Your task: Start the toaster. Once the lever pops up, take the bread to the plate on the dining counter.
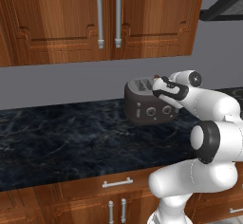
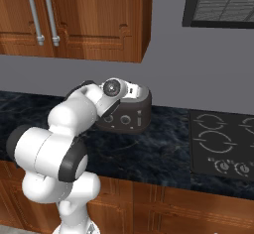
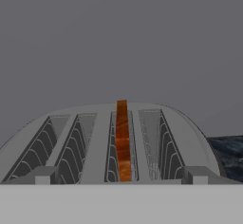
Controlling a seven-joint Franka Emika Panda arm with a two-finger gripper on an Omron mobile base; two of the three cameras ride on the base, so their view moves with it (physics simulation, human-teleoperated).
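1. The end effector point(image 3: 118, 179) hovers just above the dark grey rounded four-slot toaster point(image 1: 147, 105), fingers spread wide, gripping nothing.
2. The tan-brown bread slice point(image 3: 122, 140) stands in a middle slot.
3. The black marbled tabletop point(image 1: 61, 142) lies open leftward; a cooktop point(image 2: 223, 144) sits rightward.

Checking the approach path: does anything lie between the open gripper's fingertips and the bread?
Nothing; in the hand view the bread sticks up out of the toaster's slotted top.

The toaster point(image 1: 148, 103) stands on the counter point(image 1: 66, 142), against the wall point(image 1: 57, 83), below the upper cabinets point(image 1: 102, 19). The bread point(image 3: 122, 140) stands upright in the toaster's third slot from the left. A cooktop point(image 2: 223, 146) lies right of the toaster.
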